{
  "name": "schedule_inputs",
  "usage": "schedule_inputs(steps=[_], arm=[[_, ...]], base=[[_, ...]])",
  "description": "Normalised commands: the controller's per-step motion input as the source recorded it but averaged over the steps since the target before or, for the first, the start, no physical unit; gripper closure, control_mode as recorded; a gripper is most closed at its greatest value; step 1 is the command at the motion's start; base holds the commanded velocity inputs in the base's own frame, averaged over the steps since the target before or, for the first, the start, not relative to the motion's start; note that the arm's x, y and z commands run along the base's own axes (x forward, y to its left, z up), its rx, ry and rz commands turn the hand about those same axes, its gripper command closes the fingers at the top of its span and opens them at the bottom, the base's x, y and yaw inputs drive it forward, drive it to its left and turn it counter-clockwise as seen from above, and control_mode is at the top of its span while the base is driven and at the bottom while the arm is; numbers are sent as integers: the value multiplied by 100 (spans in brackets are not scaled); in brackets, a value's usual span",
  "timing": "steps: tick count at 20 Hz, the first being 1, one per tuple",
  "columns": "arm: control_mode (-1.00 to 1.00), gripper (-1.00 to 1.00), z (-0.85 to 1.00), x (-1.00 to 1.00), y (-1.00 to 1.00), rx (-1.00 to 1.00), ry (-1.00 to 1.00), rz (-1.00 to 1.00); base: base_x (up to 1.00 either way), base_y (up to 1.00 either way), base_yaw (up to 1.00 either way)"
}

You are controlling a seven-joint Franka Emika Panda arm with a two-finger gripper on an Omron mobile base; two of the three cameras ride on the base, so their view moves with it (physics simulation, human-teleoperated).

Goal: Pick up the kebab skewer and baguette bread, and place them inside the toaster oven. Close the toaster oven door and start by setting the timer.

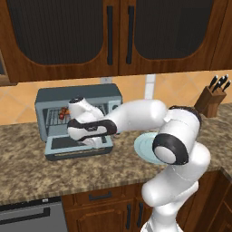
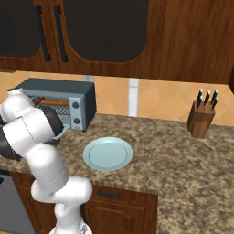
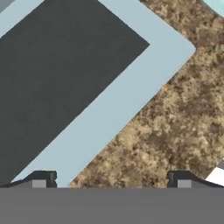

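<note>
End effector (image 3: 111, 181), jaws wide and empty, hovers over the lowered toaster oven door (image 3: 65, 74) at frame left; kebab skewer (image 1: 64, 113) and baguette bread (image 2: 54, 103) lie inside toaster oven (image 1: 77, 97), so hook under the door's free edge and lift.

The toaster oven (image 1: 79, 111), a boxy blue-grey unit, is seen standing on the bench (image 1: 27, 167) in the left middle of the left base view and at the left edge of the right base view, where two round knobs (image 2: 76, 113) are showing on its right panel. The toaster oven door (image 1: 78, 147) is lying folded down flat in front of the box, its dark window framed in pale grey. The kebab skewer (image 1: 64, 113), red and brown chunks, is resting on the wire rack inside. The baguette bread (image 2: 54, 102) is glimpsed as an orange-brown strip inside the cavity.
</note>
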Motion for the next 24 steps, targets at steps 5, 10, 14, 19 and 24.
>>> schedule_inputs(steps=[5,10,14,19,24], arm=[[-100,-100,-6,-84,-2,6,-2,43],[-100,-100,-12,-26,3,9,-7,35],[-100,-100,-22,1,2,3,-9,21],[-100,-100,-28,14,0,0,-14,11],[-100,-100,-15,36,1,0,-13,12]], base=[[0,0,0],[0,0,0],[0,0,0],[0,0,0],[0,0,0]])
